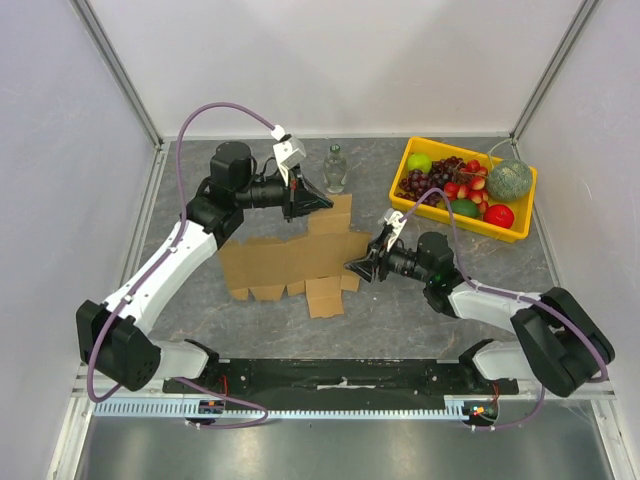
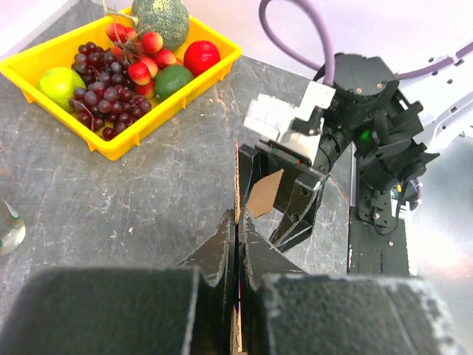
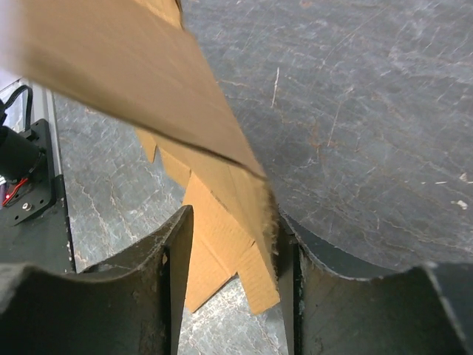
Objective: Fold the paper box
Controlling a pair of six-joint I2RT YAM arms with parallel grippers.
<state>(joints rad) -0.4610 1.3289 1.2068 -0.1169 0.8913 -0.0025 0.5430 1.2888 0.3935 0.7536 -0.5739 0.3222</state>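
Note:
The paper box [image 1: 290, 262] is a flat brown die-cut cardboard sheet held up off the table by my left gripper. My left gripper [image 1: 320, 200] is shut on the sheet's far flap. In the left wrist view the thin cardboard edge [image 2: 237, 185] runs edge-on between the closed fingers of that gripper [image 2: 238, 229]. My right gripper [image 1: 352, 268] stands at the sheet's right edge. Its jaws are open around a raised cardboard flap [image 3: 148, 81]. The flap rests against the right finger [image 3: 292, 255], with a gap to the left finger [image 3: 174, 255].
A yellow tray [image 1: 520, 225] of grapes, apples, a melon and other fruit stands at the back right. A small glass bottle [image 1: 336, 168] stands just behind the sheet, close to my left gripper. White walls enclose the dark stone tabletop [image 1: 400, 320].

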